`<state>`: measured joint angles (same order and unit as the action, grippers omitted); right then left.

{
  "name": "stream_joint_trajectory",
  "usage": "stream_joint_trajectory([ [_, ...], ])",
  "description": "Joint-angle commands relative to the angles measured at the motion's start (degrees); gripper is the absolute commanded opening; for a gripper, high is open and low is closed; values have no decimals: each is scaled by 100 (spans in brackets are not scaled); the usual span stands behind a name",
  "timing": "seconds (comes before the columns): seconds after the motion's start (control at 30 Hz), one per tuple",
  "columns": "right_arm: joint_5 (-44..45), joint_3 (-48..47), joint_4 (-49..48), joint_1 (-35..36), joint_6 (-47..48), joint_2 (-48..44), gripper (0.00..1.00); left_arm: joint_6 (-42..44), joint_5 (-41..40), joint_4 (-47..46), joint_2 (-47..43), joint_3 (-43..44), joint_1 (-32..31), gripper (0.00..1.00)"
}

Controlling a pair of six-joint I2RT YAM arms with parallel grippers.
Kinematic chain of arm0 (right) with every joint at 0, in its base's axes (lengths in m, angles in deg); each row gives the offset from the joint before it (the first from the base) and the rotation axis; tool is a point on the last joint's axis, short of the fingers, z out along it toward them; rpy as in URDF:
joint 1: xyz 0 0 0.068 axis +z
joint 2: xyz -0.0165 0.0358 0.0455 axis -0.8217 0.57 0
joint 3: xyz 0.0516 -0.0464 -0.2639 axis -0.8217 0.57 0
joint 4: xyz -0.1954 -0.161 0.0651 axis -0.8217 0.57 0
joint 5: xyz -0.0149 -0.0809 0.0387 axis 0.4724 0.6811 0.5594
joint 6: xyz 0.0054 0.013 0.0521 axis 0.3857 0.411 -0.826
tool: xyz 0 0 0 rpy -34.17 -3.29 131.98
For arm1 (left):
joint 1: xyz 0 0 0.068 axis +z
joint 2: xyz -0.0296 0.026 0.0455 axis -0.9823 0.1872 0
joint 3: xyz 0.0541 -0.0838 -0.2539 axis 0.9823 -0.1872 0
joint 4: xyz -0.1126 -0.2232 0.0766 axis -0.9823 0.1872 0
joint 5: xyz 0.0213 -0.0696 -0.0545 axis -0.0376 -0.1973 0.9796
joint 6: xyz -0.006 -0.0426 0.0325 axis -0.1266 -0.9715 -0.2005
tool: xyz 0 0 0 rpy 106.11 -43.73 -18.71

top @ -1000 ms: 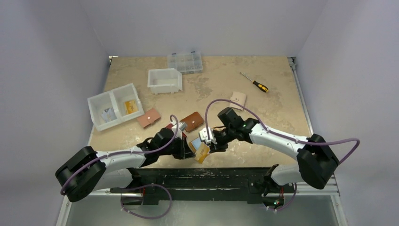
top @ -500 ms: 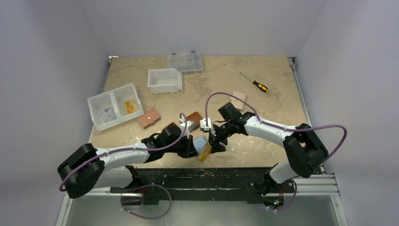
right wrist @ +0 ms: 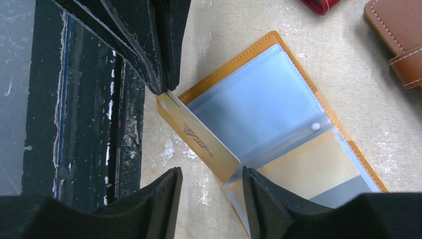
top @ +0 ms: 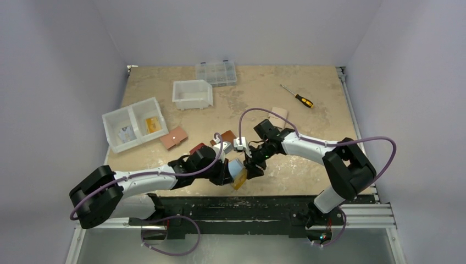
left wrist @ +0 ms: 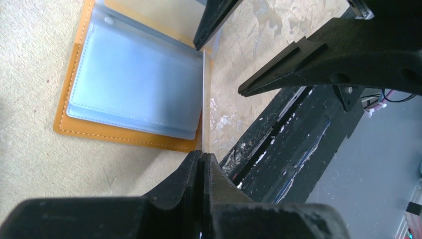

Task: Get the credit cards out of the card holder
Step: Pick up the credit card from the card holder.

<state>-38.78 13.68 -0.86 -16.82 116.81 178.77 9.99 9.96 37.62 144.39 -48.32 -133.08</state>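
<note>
The left tool (left wrist: 201, 162) is clamping the free corner of a thin, stiff, probably slippery yellow-orange credit card (right wrist: 199, 142) partly out of the card holder (right wrist: 234, 64) ahead of it, the right tool (right wrist: 211, 179) waiting spread apart opposite.

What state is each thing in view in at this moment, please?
card holder, open, lying flat.
yellow card, partly out of the holder, pinched at one corner.
left tool, shut on the yellow card.
right tool, open, at the card's other end.
brown wallet, closed.
</note>
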Motion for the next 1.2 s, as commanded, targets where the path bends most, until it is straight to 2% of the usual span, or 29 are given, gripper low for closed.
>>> stream_joint_trajectory([
  [0.0, -363, -368, 213, 32, 186, 97, 52, 206, 18, -182, 72, 310, -148, 0],
  [0.2, -528, -438, 435, 30, 352, 144, 48, 218, -9, -217, 71, 353, -207, 0],
  [0.5, -624, -316, 120, -161, 68, -56, 57, 67, -97, -525, -96, 19, -230, 0],
  [0.8, -794, -300, 125, -399, 110, -79, 59, 78, -63, -816, -215, -227, -238, 0],
  [1.03, -1029, -473, 646, -398, 609, 99, 57, 188, -92, -853, -302, -241, -268, 0],
  [1.17, -1192, -571, 947, -398, 955, 175, 51, 206, -77, -903, -268, -214, -290, 0],
])
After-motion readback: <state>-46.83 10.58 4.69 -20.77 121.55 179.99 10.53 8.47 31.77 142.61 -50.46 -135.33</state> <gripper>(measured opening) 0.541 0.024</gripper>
